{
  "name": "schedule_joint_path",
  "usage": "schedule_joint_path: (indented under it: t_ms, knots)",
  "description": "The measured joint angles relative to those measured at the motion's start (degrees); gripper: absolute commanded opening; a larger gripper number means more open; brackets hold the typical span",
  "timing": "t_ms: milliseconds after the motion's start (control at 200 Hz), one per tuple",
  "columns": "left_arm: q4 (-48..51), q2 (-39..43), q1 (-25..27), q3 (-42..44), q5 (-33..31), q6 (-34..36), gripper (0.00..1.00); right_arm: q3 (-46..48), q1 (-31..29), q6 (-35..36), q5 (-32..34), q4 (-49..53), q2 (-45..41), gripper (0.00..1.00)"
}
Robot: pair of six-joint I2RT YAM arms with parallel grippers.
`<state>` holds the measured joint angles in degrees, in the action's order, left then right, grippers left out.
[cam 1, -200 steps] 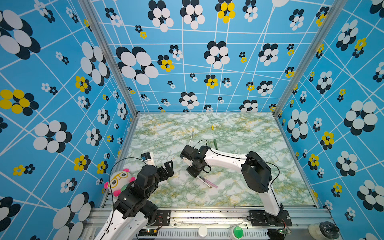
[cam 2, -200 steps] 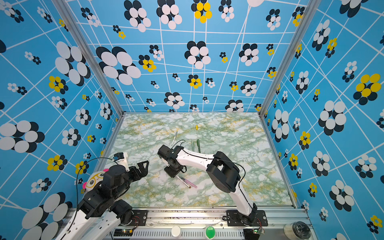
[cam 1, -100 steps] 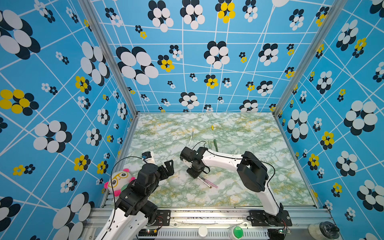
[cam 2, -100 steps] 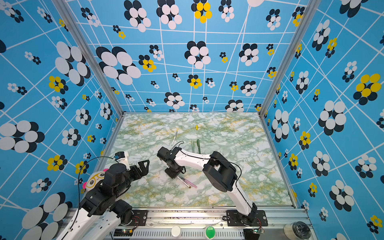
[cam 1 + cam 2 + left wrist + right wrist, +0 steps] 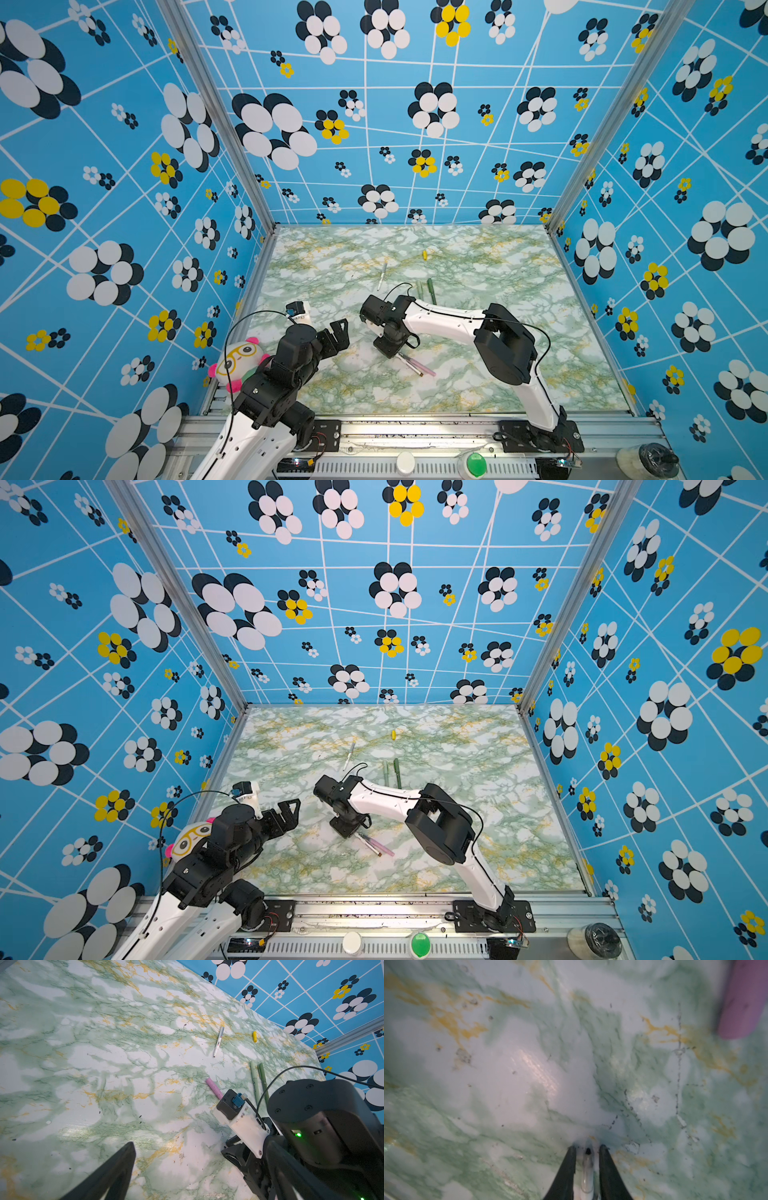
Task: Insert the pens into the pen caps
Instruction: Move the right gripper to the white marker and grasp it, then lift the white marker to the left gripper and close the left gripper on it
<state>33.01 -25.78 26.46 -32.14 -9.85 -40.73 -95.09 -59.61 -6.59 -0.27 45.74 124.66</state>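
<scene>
My right gripper [image 5: 390, 353] [image 5: 347, 832] points down at the table over the far end of two pens that lie side by side, a brown-marked white pen [image 5: 409, 365] and a pink pen [image 5: 424, 368]. In the right wrist view its jaws [image 5: 587, 1147] stand narrowly either side of the white pen's dark tip [image 5: 587, 1159], with a slim gap on each side. The pink cap [image 5: 214, 1088] [image 5: 745, 1001] lies just beyond. Further back are a white pen [image 5: 382, 275], a yellow cap [image 5: 424, 254], a pale green pen [image 5: 419, 289] and a dark green pen [image 5: 431, 291]. My left gripper [image 5: 338, 332] hovers open and empty.
A plush toy [image 5: 239, 363] sits at the table's front left corner beside the left arm. Patterned blue walls close in the left, back and right sides. A metal rail [image 5: 415, 428] with a green button [image 5: 476, 463] runs along the front edge.
The right gripper has sunk onto the end of the white pen and its jaws have narrowed around it. The left arm has stayed put.
</scene>
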Motion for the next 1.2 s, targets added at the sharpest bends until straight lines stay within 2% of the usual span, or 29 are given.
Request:
schedule_joint_path:
  t_ms: [500,840,1035,1199]
  knots:
    - [-2.1,0.0,-0.3,0.0,0.3,0.0,0.99,-0.3,-0.2,-1.4,-3.5,0.3,-0.2,0.14]
    - [-4.4,0.0,-0.4,0.1,1.8,0.0,0.99,-5.3,0.9,-2.9,-4.8,0.7,-0.9,0.13]
    - [-8.2,-0.5,-0.6,0.6,6.1,2.8,0.99,-5.4,4.2,-4.7,-5.1,0.4,-4.2,0.12]
    - [-12.3,-4.5,-0.6,0.6,12.0,6.0,1.00,-3.5,8.0,-6.6,-5.7,-1.7,-10.1,0.11]
